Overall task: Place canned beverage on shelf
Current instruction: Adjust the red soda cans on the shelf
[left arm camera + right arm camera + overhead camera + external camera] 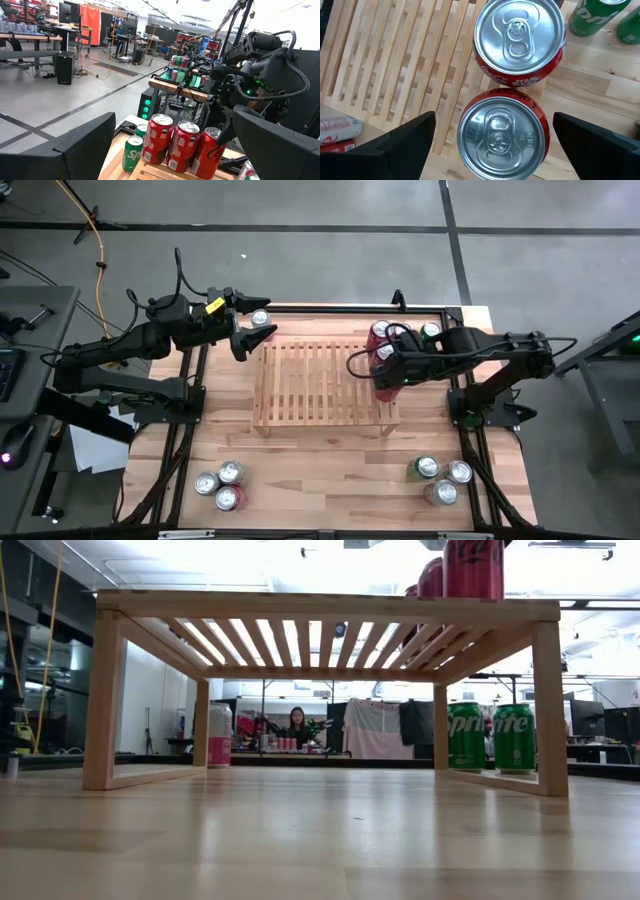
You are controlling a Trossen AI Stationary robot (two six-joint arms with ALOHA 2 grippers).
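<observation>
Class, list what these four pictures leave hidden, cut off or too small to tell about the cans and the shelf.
- High view: the right gripper and its arm cover the red cans; their count on the shelf is unclear.
- Low view: the picture's top edge cuts off the nearest red can's top.
- High view: the can by the left gripper is too small to read.

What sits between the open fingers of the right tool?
A red can standing on the shelf, centred under the right tool, untouched; seen in the right wrist view.
</observation>
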